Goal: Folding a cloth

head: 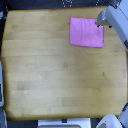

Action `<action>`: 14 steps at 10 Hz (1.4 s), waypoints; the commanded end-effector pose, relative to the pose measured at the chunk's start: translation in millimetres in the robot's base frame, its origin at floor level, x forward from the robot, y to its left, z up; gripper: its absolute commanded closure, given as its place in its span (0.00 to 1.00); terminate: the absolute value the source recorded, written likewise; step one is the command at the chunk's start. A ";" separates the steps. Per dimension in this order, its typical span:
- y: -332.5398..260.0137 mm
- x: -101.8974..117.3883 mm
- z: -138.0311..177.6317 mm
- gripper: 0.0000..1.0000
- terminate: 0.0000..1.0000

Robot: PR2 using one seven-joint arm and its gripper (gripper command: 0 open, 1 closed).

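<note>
Folding the cloth [86, 32] well means pinching its corner nearest the gripper [101, 21] cleanly off the table [55, 75], though blur hides whether the claw is open or closed.

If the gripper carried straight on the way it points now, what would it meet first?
Probably the cloth: the gripper points toward the exterior view's left at its right edge. Its height above the table is unclear.

Cloth [86, 32]: flat on wooden table [55, 75], far corner toward exterior view's right; gripper [101, 21] apparently at its right edge.
</note>
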 end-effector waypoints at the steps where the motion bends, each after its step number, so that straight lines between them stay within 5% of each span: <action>1: -24.5 12.9 -39.9 0.00 0.00; 14: -20.9 7.2 -101.6 0.00 0.00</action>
